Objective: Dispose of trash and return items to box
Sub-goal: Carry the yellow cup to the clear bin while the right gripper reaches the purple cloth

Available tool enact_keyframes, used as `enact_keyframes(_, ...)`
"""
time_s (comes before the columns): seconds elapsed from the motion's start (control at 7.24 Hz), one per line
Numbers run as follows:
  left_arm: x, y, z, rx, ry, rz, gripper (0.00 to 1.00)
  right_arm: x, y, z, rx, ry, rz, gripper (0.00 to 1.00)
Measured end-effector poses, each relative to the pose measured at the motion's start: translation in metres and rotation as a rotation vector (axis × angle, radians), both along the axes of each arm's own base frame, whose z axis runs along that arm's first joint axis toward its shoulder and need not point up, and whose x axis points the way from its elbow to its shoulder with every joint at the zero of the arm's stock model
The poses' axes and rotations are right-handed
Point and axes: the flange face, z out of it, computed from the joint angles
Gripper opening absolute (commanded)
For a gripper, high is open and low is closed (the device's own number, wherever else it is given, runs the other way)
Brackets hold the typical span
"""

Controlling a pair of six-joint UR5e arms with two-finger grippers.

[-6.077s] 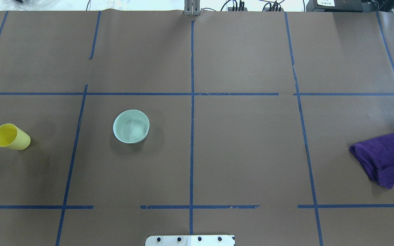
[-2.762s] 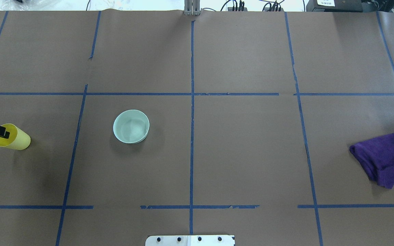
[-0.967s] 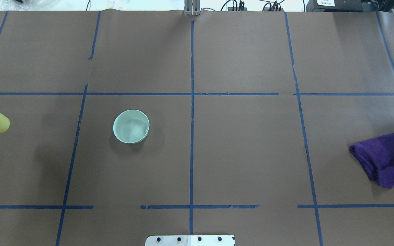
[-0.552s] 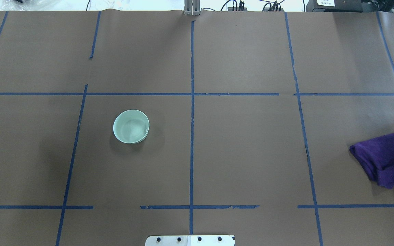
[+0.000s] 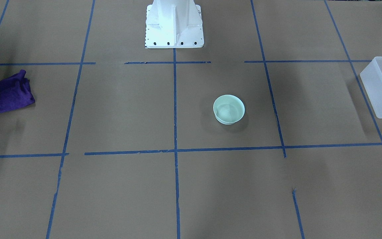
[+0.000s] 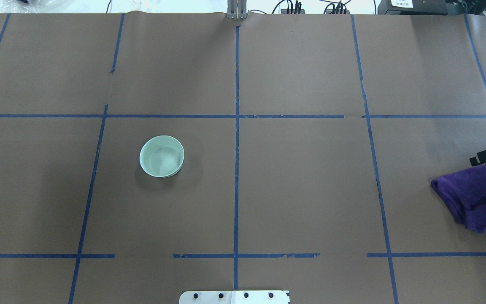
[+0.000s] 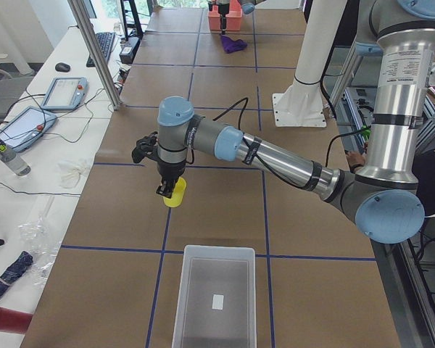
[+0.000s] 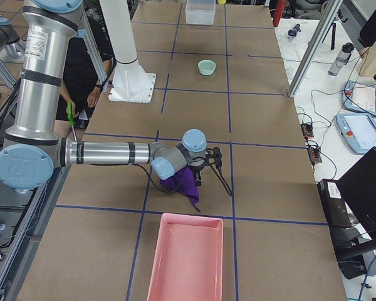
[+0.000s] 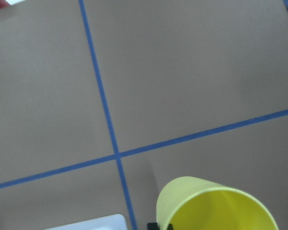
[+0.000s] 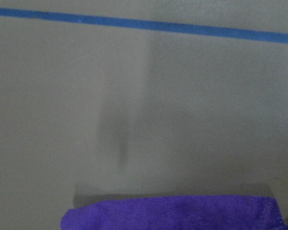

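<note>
- Left arm point(image 7: 275, 156): is stretching out low across the table point(image 6: 302, 185) towards its own left end, forearm nearly level, wrist bending so the tool is pointing downward.
- Left gripper point(image 7: 165, 190): is clenching the rim of the cup; two black fingertips are showing in the wrist view, one on each side of the cup's wall.
- Cup point(image 7: 177, 197): yellow, is hanging under the left gripper, off the table, mouth facing up towards the wrist camera. It is sitting close to the short end of the box and is not resting in it.
- Box point(image 7: 203, 290): frosted white, is standing at the table's left end, long side running along the table; a white label is lying on its floor.
- Bowl point(image 6: 161, 156): pale green, is standing upright in the left half of the table, well apart from both grippers.
- Cloth point(image 6: 466, 196): purple, is lying crumpled near the table's right end.
- Right gripper point(image 6: 479, 158): is hovering at the cloth's far edge, fingers pointing down. Whether it is released or clenched cannot be told.
- Right arm point(image 8: 106, 152): is lying low and nearly level over the table, wrist bending down above the cloth.
- Tray point(image 8: 185, 263): pink, is standing at the right end, just beyond the cloth.
</note>
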Motion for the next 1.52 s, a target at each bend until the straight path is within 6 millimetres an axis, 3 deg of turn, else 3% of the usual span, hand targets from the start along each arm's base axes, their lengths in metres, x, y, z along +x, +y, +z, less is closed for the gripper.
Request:
enact_keyframes(0.41, -0.030, -0.001, 0.012, 0.020, -0.023, 0.005, 0.00, -0.036, 0.021, 0.004, 0.007, 0.021, -0.089, 1.00)
enact_keyframes(0.83, -0.039, -0.003, 0.019, 0.016, -0.025, 0.001, 0.00, -0.059, 0.047, 0.004, 0.042, 0.076, -0.144, 1.00)
enact_keyframes(0.97, -0.041, -0.003, 0.020, 0.017, -0.026, 0.001, 0.00, -0.065, 0.053, 0.009, 0.053, 0.109, -0.153, 0.70)
enact_keyframes(1.1, -0.042, -0.003, 0.022, 0.015, -0.027, 0.003, 0.00, -0.068, 0.057, 0.013, 0.058, 0.132, -0.158, 0.28)
enact_keyframes(1.24, -0.044, -0.004, 0.031, 0.008, -0.029, 0.010, 0.00, -0.069, 0.059, 0.015, 0.059, 0.144, -0.160, 0.00)
enact_keyframes(1.52, -0.052, -0.007, 0.065, -0.016, -0.036, 0.045, 0.00, -0.071, 0.059, 0.015, 0.068, 0.146, -0.164, 0.00)
